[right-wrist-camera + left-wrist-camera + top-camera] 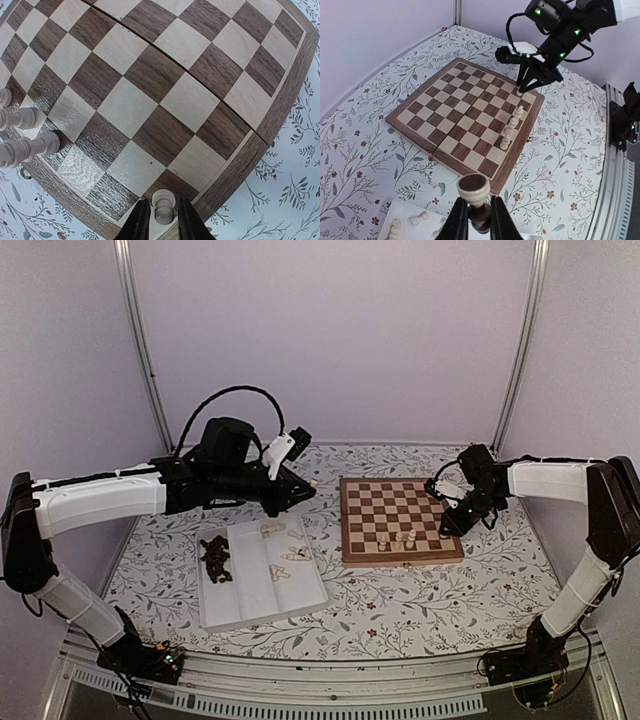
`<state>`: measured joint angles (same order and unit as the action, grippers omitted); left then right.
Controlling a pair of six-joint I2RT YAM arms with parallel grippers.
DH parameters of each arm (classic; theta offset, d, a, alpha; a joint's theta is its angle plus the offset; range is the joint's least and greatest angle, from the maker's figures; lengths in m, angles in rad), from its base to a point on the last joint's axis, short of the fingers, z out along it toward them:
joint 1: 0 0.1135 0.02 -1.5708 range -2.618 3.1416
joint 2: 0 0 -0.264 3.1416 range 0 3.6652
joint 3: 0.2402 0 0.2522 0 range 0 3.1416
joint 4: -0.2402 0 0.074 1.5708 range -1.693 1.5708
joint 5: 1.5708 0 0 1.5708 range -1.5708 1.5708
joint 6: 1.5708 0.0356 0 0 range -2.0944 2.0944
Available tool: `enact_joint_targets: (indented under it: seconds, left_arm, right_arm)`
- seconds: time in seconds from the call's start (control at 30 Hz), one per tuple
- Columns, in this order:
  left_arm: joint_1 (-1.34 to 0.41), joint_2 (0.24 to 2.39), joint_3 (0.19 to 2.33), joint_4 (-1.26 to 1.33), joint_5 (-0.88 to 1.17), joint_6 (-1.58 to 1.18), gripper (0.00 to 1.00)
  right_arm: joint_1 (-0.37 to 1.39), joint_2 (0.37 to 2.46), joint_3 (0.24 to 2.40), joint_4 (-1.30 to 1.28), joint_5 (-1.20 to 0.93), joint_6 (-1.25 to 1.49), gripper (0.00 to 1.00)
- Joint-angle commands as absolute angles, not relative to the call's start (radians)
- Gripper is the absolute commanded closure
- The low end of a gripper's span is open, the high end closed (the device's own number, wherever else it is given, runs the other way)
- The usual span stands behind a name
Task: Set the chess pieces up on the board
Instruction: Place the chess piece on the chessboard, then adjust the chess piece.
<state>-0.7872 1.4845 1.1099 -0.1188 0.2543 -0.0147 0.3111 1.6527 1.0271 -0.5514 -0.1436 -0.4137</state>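
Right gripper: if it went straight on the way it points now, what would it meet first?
The right gripper points steeply down at a corner square of the board, a cream pawn between its fingers. It would likely meet that pawn and square first; the remaining gap is unclear.

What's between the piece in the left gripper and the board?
Nothing visible: only patterned cloth lies between the piece in the left gripper and the board. The right gripper hangs over its far corner.
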Motion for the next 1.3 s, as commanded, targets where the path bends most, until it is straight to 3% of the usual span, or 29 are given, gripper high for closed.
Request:
enact_joint_targets:
  seconds: [0.0,0.2,0.37,0.47,0.63,0.9,1.27]
  left_arm:
    - [-0.791,1.488,1.116,-0.13,0.264,-0.002,1.0]
    - [-0.79,1.518,1.148,-0.178,0.38,0.034,0.99]
    - [-0.79,1.572,1.197,-0.246,0.576,0.067,0.99]
    - [-0.789,1.612,1.234,-0.299,0.696,0.071,0.99]
    - [-0.788,1.7,1.295,-0.382,0.853,0.071,1.0]
    - [-0.79,1.785,1.328,-0.428,1.034,0.062,1.0]
    - [-0.799,1.842,1.345,-0.437,1.066,0.025,0.99]
  right_arm:
    - [0.308,1.654,1.045,-0.547,-0.151,-0.404,0.74]
    - [0.308,1.532,1.127,-0.646,-0.296,-0.493,0.64]
    - [0.375,1.377,1.244,-0.85,-0.692,-0.763,0.65]
    - [0.533,1.317,1.293,-0.856,-0.605,-0.814,0.62]
    - [0.641,1.401,1.427,-0.913,-0.521,-0.879,0.59]
    - [0.886,1.482,1.437,-0.887,-0.251,-0.97,0.56]
    - [0.982,1.591,1.427,-0.766,-0.153,-0.973,0.53]
